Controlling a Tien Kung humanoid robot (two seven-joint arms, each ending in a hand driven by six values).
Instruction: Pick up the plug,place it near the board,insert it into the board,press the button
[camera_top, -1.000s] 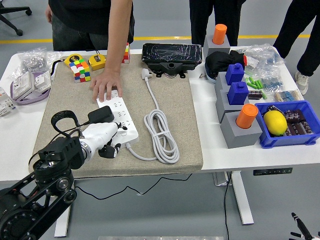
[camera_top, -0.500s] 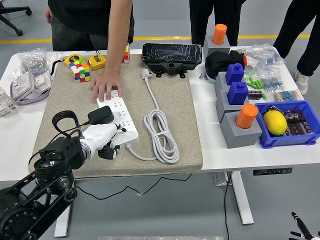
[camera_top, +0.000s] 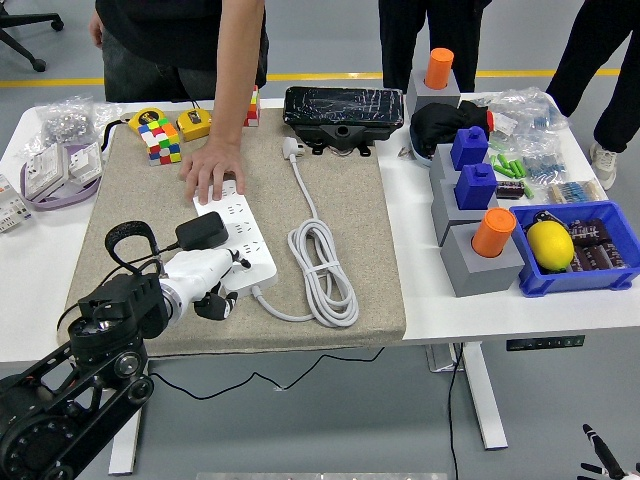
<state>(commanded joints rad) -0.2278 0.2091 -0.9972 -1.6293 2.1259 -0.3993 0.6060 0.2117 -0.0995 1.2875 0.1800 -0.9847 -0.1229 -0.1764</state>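
Plug (camera_top: 201, 231), a black adapter at lower left, sits on the white power strip (camera_top: 240, 240), apparently inserted. Left hand (camera_top: 205, 280) hovers beside it, fingers curled, holding nothing. Pressing the button seems next; a person's hand (camera_top: 212, 168) steadies the strip.

The robot's left hand (camera_top: 205, 275) lies over the near end of the white power strip (camera_top: 238, 232) on the beige mat (camera_top: 340, 170), its fingers curled at the strip's edge. A black plug (camera_top: 201, 231) sits in the strip just beside it. A person's hand (camera_top: 212, 168) presses the strip's far end flat.
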